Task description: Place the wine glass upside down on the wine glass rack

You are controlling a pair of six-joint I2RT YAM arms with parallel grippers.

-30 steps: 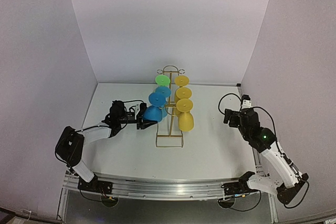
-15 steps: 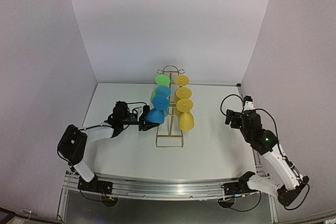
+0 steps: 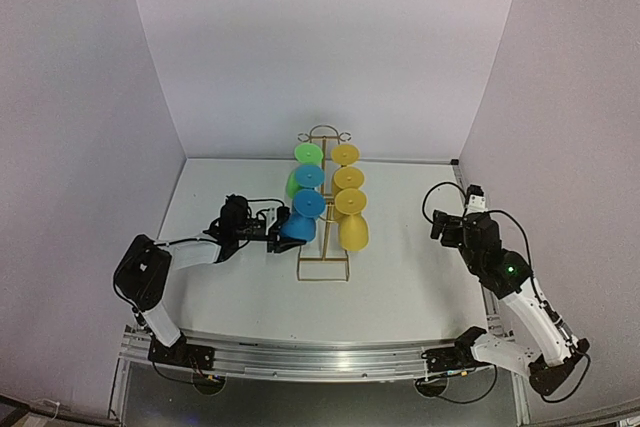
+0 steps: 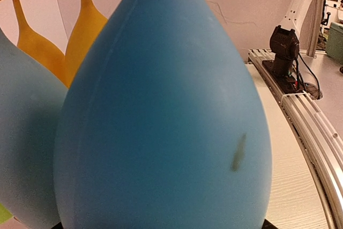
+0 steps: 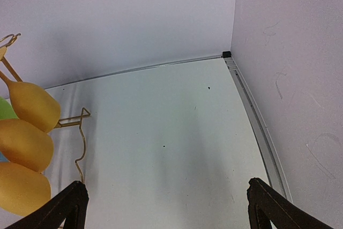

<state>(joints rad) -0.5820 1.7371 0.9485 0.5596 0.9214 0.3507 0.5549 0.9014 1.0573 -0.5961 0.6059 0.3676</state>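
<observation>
The gold wine glass rack (image 3: 322, 265) stands mid-table, with a green and a blue glass hanging on its left side and yellow glasses (image 3: 350, 201) on its right. My left gripper (image 3: 274, 230) is shut on the bowl of a blue wine glass (image 3: 298, 228), held upside down against the rack's near left side. Its foot (image 3: 309, 204) lines up with the other feet. In the left wrist view the blue wine glass (image 4: 161, 122) fills the frame and hides the fingers. My right gripper (image 5: 169, 213) is open over bare table, right of the rack.
Purple walls close in the table on three sides. Yellow glasses (image 5: 24, 143) and a rack wire (image 5: 80, 132) sit at the left edge of the right wrist view. A metal rail (image 3: 320, 357) runs along the near edge, by the arm bases.
My left gripper has carried the blue wine glass to the right, up against the rack. The glass's foot now sits in line with the hung glasses. The right arm has drawn back slightly.
</observation>
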